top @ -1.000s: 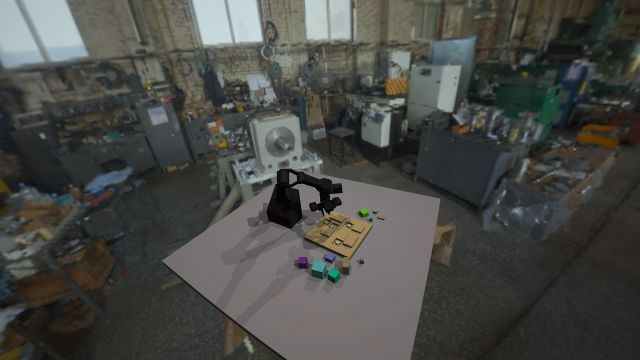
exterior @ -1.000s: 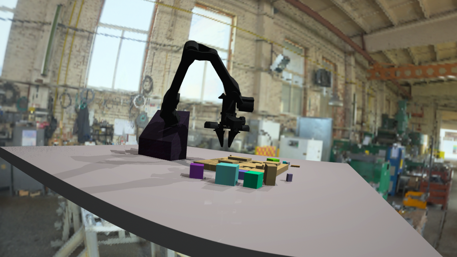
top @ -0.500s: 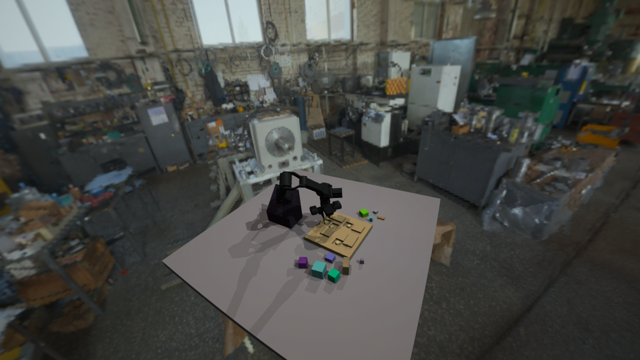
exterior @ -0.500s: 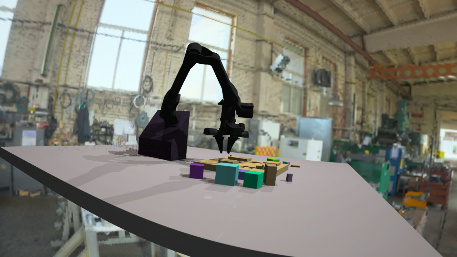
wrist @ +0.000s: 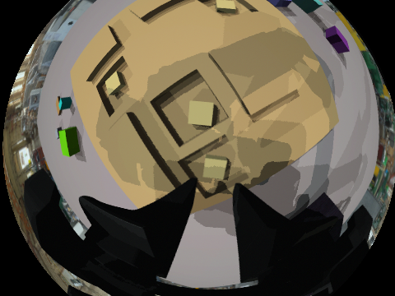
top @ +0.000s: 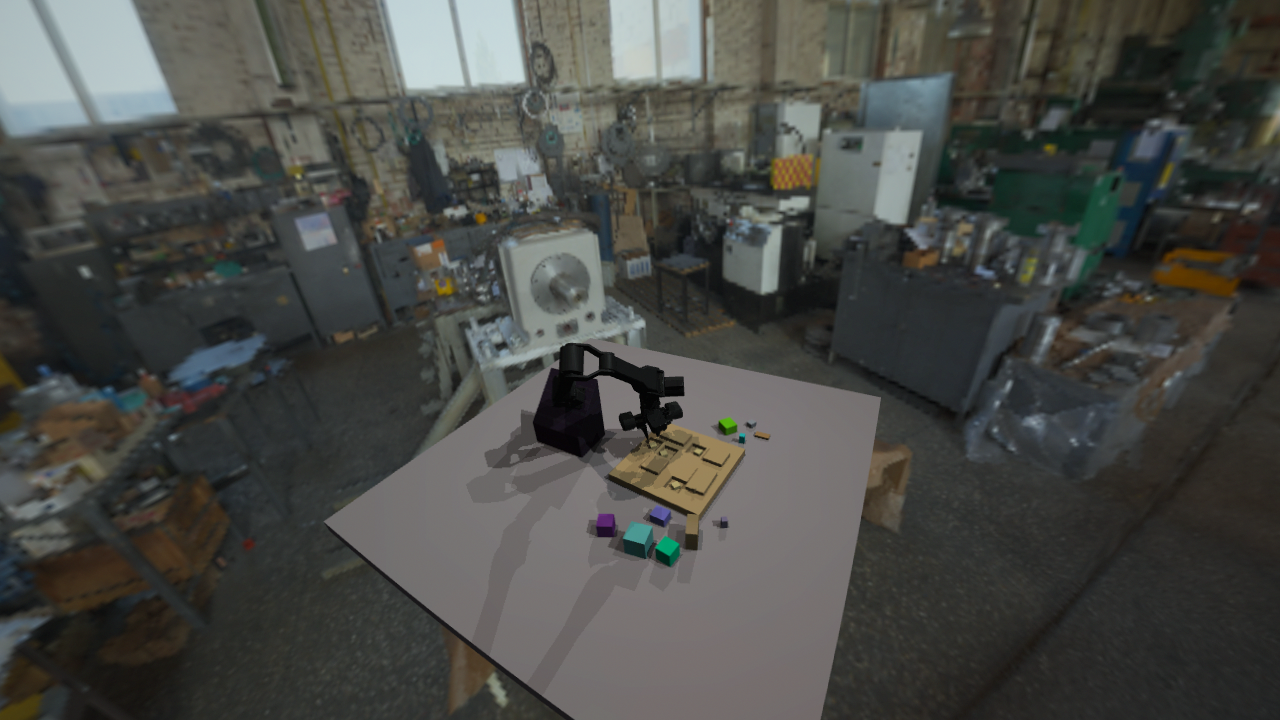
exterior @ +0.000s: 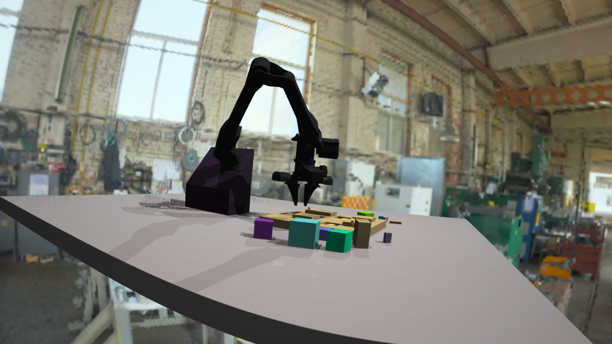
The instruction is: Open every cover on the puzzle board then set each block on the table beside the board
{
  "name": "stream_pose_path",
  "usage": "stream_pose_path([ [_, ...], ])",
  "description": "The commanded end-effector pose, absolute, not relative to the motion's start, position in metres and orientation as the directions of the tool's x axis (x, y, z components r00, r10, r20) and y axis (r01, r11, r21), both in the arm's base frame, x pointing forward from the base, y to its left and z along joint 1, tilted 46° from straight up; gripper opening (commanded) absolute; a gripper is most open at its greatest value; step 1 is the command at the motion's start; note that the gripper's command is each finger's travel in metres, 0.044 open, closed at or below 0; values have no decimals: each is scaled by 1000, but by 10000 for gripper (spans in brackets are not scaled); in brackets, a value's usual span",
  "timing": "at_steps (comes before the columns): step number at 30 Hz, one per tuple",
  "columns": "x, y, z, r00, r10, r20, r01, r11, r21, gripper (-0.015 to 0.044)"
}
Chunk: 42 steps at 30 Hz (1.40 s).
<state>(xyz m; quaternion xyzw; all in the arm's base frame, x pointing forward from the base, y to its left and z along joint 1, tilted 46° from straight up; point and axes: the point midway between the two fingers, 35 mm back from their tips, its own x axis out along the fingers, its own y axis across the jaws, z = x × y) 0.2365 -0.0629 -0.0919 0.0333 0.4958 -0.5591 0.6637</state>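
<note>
The tan puzzle board [top: 633, 471] [exterior: 280, 220] [wrist: 325, 119] lies flat on the table. Several raised tan covers stand on it, among them one cover [top: 715, 455] toward its right side. In the wrist view, pale yellow blocks show in open wells: one block [wrist: 202, 113] in the large middle well, one block [wrist: 215, 167] in the well nearest the fingers, one block [wrist: 113, 83] at left and one block [wrist: 225, 5] at the top. My gripper [top: 647, 437] [exterior: 300, 205] [wrist: 215, 186] is open and empty, pointing down above the board's edge nearest the base.
A purple cube [top: 605, 524] [exterior: 263, 228] [wrist: 337, 39], teal cube [top: 638, 540] [exterior: 303, 233], green cube [top: 667, 550] [exterior: 338, 240] and upright brown block [top: 691, 531] [exterior: 362, 233] stand along one side. A lime block [top: 727, 426] [wrist: 69, 141] and small cyan block [top: 742, 438] [wrist: 65, 103] lie beyond another.
</note>
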Motion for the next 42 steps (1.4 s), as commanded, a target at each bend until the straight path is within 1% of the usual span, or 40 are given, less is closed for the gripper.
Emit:
stream_pose_path([
  [1, 237, -63, -92, -114, -712, -693, 773, 375, -512, 144],
  [42, 234, -83, -110, -114, -713, -692, 772, 374, -513, 144],
])
